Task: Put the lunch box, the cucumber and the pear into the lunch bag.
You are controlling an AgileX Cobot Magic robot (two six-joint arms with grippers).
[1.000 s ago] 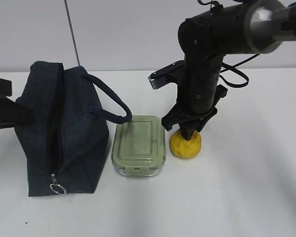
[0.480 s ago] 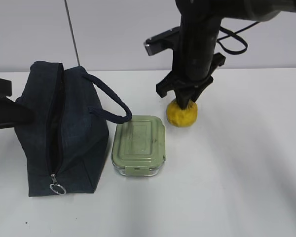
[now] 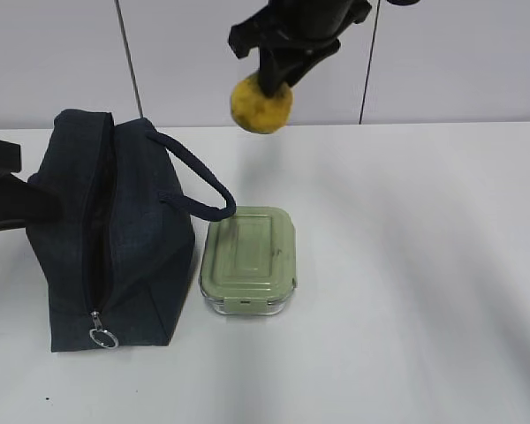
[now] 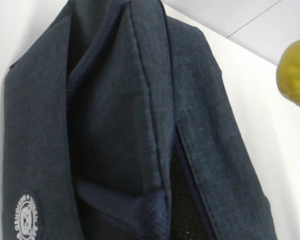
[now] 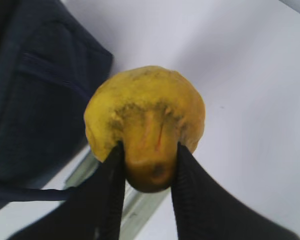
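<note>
Since a second ago, my right gripper (image 5: 149, 165) has carried the pear (image 3: 261, 103) up off the table (image 3: 424, 265) and leftward; it now hangs in the air above and behind the lunch box (image 3: 249, 258), near the bag's strap handle (image 3: 194, 181); the box and bag have not shifted. Pear's long axis runs roughly vertical, narrow orange-tinged neck up between the two black ribbed fingers (image 5: 110, 195), lumpy yellow bulb hanging below; the jaws are clamped narrowly on that neck. I see the lunch bag (image 3: 115, 238) lying at left, boxy dark navy woven fabric, its long axis running away from the camera, zipper slit parted along the top, metal ring pull (image 3: 103, 336) at the near end; a white round logo (image 4: 27, 220) shows on one side. My left gripper is at the far left, beside the bag; its jaws are closed. Lunch box: rounded rectangle, clear glass, matte sage-green lid, flat on the white table just beside the bag.
</note>
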